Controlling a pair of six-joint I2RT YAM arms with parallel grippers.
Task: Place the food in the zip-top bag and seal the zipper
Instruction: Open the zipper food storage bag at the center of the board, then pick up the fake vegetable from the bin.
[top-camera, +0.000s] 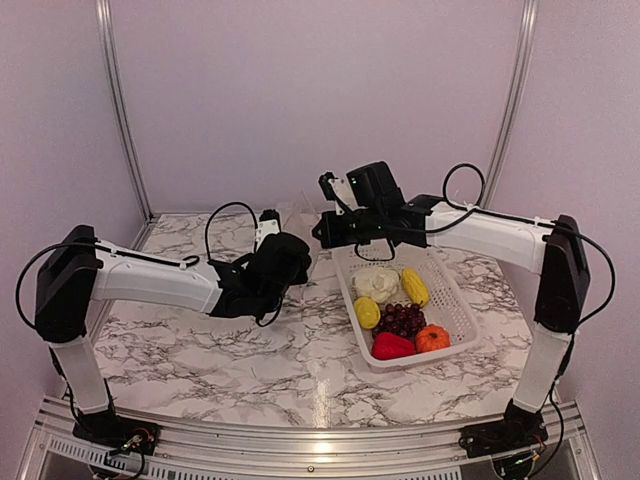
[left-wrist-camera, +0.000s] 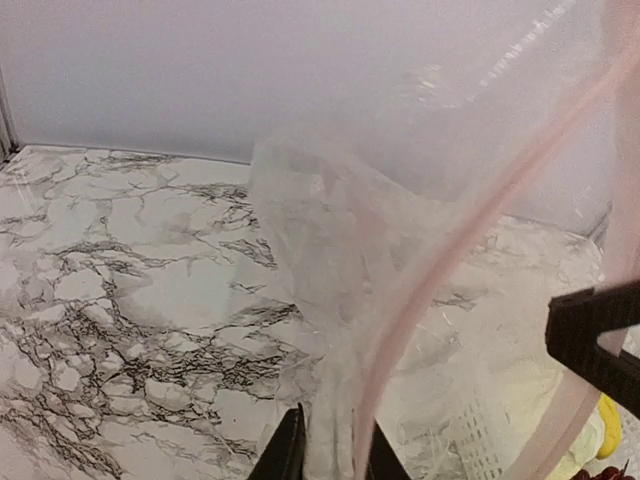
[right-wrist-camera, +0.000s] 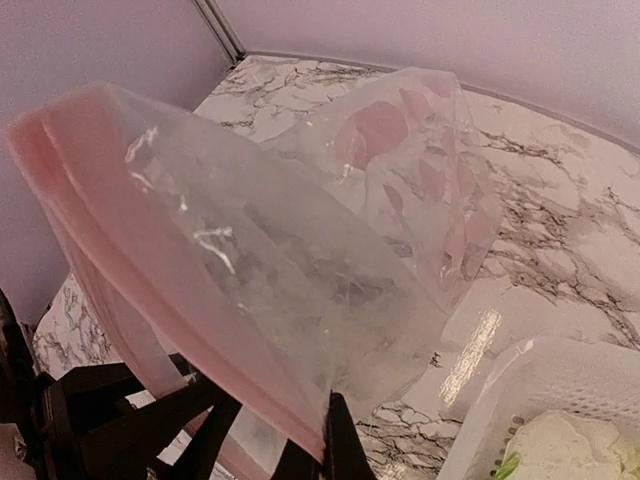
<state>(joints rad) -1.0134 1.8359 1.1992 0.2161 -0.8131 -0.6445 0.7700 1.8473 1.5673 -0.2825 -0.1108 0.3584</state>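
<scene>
The right tool (right-wrist-camera: 318, 452), fully closed, and the left tool (left-wrist-camera: 335, 455), narrowed onto the film, pinch the zip-top bag (right-wrist-camera: 300, 250) near the bench's (left-wrist-camera: 120, 300) far edge.

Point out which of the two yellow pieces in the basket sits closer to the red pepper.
The rounder yellow piece, left of the grapes, just behind the red pepper. The longer yellow piece lies farther back, beside the cauliflower.

Top view: zip-top bag (top-camera: 300, 215) near-invisible film between arms, outline unclear. Left wrist view: left tool (left-wrist-camera: 335, 462) fingers (left-wrist-camera: 287, 452) cut by bottom edge, grip unreadable; zipper (left-wrist-camera: 455, 255) blurred pink band, running off top-right. Right wrist view: cauliflower (right-wrist-camera: 565, 447), basket (right-wrist-camera: 520, 380) cut by lower-right corner.
</scene>
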